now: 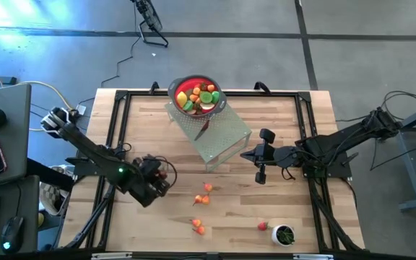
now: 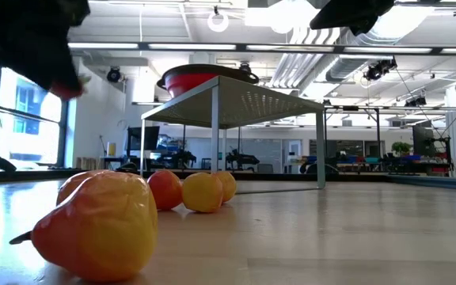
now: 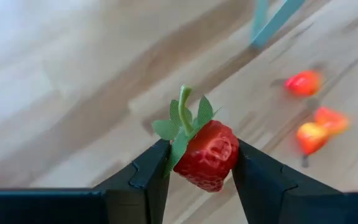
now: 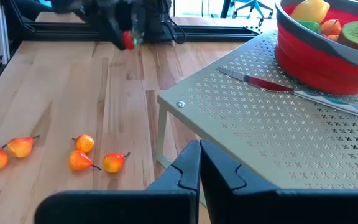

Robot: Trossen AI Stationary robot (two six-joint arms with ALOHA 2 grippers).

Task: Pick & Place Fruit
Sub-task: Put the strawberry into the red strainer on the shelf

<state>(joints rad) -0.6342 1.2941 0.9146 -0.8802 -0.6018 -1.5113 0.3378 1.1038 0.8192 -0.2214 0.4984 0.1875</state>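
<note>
My left gripper (image 3: 201, 150) hangs over the table's left half and is shut on a red toy strawberry (image 3: 209, 157) with a green leafy cap; the strawberry (image 4: 127, 40) also shows in the right wrist view. A red bowl (image 1: 197, 94) full of fruit stands on a pale perforated stand (image 1: 219, 137) at the far middle. Several orange-red fruit pieces (image 1: 201, 200) and a red one (image 1: 263, 226) lie on the wood. My right gripper (image 4: 199, 163) waits shut, raised beside the stand's right side. My left gripper pinches the strawberry by its two red sides (image 3: 231, 149) between its two fingers (image 3: 149, 177). The fingers slant downward. The leafy cap and stem (image 3: 184, 112) stick out beyond the fingertips. The berry is lifted clear of the table.
A silver knife (image 4: 272, 86) lies on the stand next to the bowl. A small white cup (image 1: 285, 235) with green contents stands near the front right. A black frame (image 1: 114, 137) borders the table. Bare wood lies between the stand and the loose fruit.
</note>
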